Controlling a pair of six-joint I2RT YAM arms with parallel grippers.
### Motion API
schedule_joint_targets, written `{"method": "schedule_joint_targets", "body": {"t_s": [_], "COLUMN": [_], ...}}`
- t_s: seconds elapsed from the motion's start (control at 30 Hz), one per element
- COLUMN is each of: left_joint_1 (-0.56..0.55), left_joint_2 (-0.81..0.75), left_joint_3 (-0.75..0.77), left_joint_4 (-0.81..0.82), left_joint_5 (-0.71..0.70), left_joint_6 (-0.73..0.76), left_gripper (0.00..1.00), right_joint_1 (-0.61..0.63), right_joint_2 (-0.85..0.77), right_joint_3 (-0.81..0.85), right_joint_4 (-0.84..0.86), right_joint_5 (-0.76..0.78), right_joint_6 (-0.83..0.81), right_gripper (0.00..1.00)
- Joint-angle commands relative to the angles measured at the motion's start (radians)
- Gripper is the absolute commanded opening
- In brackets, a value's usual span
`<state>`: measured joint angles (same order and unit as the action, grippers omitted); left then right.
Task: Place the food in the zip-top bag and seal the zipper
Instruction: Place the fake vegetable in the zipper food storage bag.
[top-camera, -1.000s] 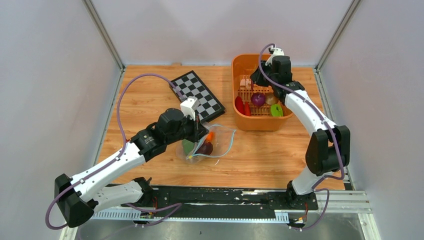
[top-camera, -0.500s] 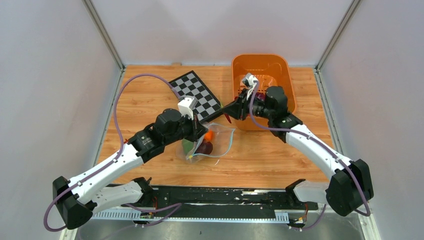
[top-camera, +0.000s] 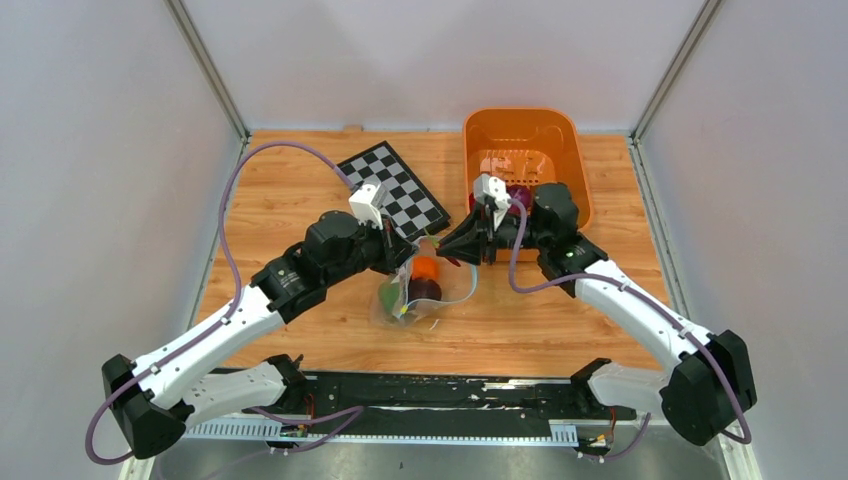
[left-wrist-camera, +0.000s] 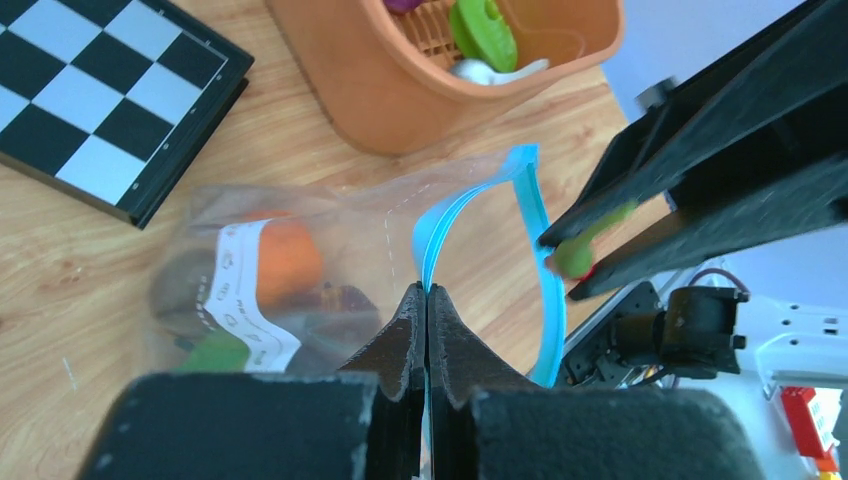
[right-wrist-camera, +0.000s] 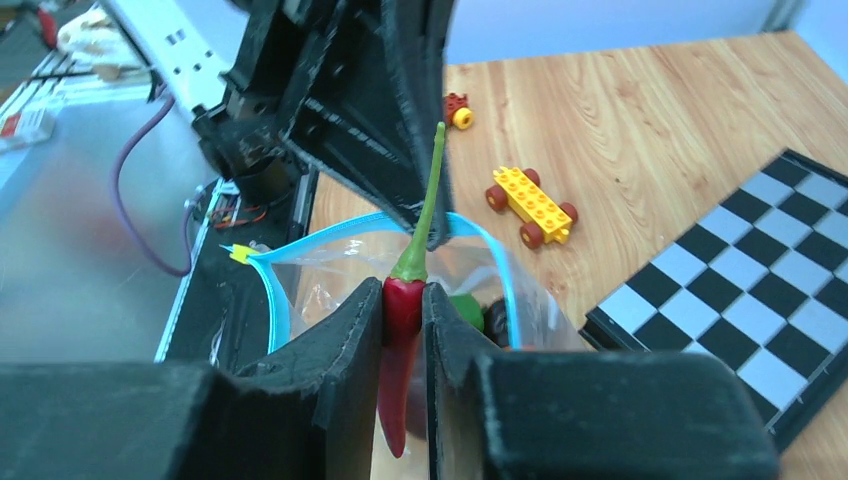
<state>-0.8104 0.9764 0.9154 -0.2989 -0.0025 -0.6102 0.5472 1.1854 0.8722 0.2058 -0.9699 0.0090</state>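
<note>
The zip-top bag (top-camera: 432, 300) lies on the table with its mouth held open. Orange food (top-camera: 425, 268), dark food (top-camera: 426, 290) and green food (top-camera: 388, 297) sit inside it. My left gripper (top-camera: 409, 260) is shut on the bag's light-blue zipper (left-wrist-camera: 528, 195), pinching one lip (left-wrist-camera: 427, 292) and holding it up. My right gripper (top-camera: 446, 250) is shut on a red chili pepper (right-wrist-camera: 395, 400) with a green stem, just above the open bag mouth (right-wrist-camera: 330, 265). The chili's stem tip shows in the left wrist view (left-wrist-camera: 574, 256).
An orange basket (top-camera: 520, 130) stands behind the right gripper, holding a purple piece (top-camera: 520, 192) and a green piece (left-wrist-camera: 483, 28). A checkerboard (top-camera: 395, 188) lies behind the bag. A yellow toy car (right-wrist-camera: 530, 204) and a small brick piece (right-wrist-camera: 456, 108) lie left of the bag.
My right arm swung from the basket leftward to the bag mouth, carrying the chili. My left gripper raised the zipper lip and the bag shifted a little.
</note>
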Motion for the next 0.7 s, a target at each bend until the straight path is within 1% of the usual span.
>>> {"method": "schedule_joint_targets", "body": {"t_s": [0.0,0.1,0.17,0.23,0.33,0.37,0.47,0.57,0.6,0.67], "left_joint_1": [0.004,0.004,0.004,0.004,0.004,0.004,0.004,0.004,0.004,0.004], "left_joint_2": [-0.005,-0.012,-0.009,-0.008,-0.012,-0.014,-0.013,-0.007,-0.004,0.000], "left_joint_3": [0.054,0.043,0.045,0.049,0.044,0.042,0.045,0.045,0.044,0.039], "left_joint_4": [0.080,0.092,0.083,0.072,0.063,0.060,0.050,0.043,0.041,0.035], "left_joint_5": [0.033,0.038,0.038,0.035,0.015,0.008,0.005,0.005,0.005,-0.008], "left_joint_6": [-0.031,-0.030,-0.023,-0.018,-0.015,-0.013,-0.003,0.005,0.008,0.013], "left_gripper": [0.00,0.00,0.00,0.00,0.00,0.00,0.00,0.00,0.00,0.00], "right_joint_1": [0.037,0.038,0.037,0.036,0.037,0.036,0.037,0.036,0.037,0.036], "right_joint_2": [0.036,0.098,0.127,0.130,0.101,0.088,0.036,-0.037,-0.058,-0.105], "right_joint_3": [-0.004,0.019,0.059,0.087,0.091,0.087,0.074,0.065,0.063,0.054], "right_joint_4": [-0.007,-0.007,-0.065,-0.114,-0.140,-0.138,-0.111,-0.085,-0.089,-0.096], "right_joint_5": [-0.098,-0.061,-0.039,-0.039,-0.039,-0.040,-0.033,0.005,0.042,0.190], "right_joint_6": [-0.184,-0.190,-0.199,-0.213,-0.226,-0.227,-0.201,-0.181,-0.181,-0.176], "right_gripper": [0.20,0.22,0.33,0.43,0.59,0.62,0.65,0.66,0.66,0.67]}}
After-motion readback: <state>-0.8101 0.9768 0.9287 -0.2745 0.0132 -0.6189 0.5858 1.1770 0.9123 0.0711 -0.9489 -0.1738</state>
